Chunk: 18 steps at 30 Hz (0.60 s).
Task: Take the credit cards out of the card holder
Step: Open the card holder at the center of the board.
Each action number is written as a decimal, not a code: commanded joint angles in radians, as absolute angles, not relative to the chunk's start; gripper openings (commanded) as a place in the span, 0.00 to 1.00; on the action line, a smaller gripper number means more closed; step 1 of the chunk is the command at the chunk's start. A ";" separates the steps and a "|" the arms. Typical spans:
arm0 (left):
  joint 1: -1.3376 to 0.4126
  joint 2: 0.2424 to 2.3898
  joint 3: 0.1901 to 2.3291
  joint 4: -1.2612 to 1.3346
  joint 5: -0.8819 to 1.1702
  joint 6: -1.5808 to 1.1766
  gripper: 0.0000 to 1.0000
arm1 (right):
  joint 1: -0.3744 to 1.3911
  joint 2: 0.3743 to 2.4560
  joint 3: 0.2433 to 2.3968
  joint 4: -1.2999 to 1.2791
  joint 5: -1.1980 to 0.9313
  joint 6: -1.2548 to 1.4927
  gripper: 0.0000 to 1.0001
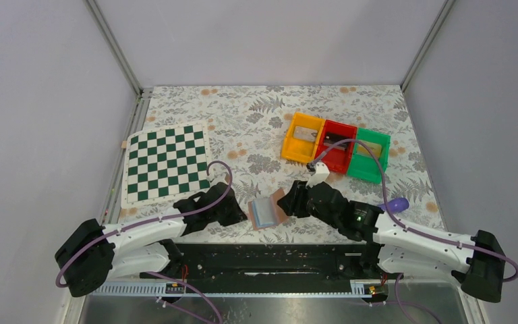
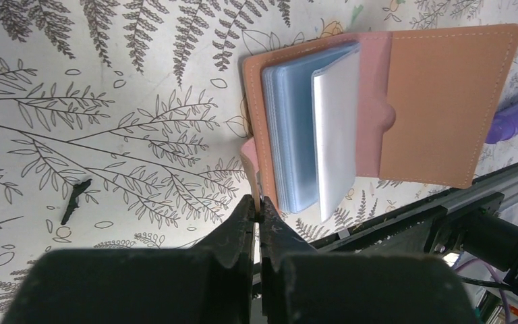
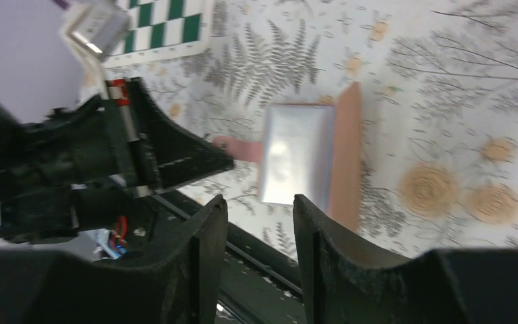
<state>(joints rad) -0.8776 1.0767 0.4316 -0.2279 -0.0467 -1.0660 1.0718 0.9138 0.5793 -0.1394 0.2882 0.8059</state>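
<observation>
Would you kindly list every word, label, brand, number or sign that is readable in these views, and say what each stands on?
No text can be read in any view.
Tan-brown leather-like folding card holder: no print visible.
Bluish-white plastic sleeves inside it: nothing legible.
Green-and-white checkered board: no letters or numbers visible.

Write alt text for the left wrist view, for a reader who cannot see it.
The tan card holder lies open on a fern-print tablecloth, its bluish sleeves exposed. The left end effector, shut, pinches its pink tab near the bottom of the view.
</observation>
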 commanded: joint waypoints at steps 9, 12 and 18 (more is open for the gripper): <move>-0.873 1.035 0.422 -0.175 -0.026 -1.078 0.00 | 1.152 1.221 0.700 -0.010 0.296 0.756 0.75; -0.874 1.027 0.417 -0.180 -0.030 -1.077 0.00 | 1.176 1.308 0.750 -0.094 0.400 0.742 0.87; -0.874 1.015 0.412 -0.197 -0.046 -1.079 0.00 | 1.197 1.456 0.791 -0.061 0.413 0.723 0.89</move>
<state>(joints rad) -0.8776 1.0393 0.4206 -0.2169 -0.0372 -1.0714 1.1786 1.3888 0.7399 -0.0620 0.3508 0.7486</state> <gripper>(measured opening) 0.016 0.892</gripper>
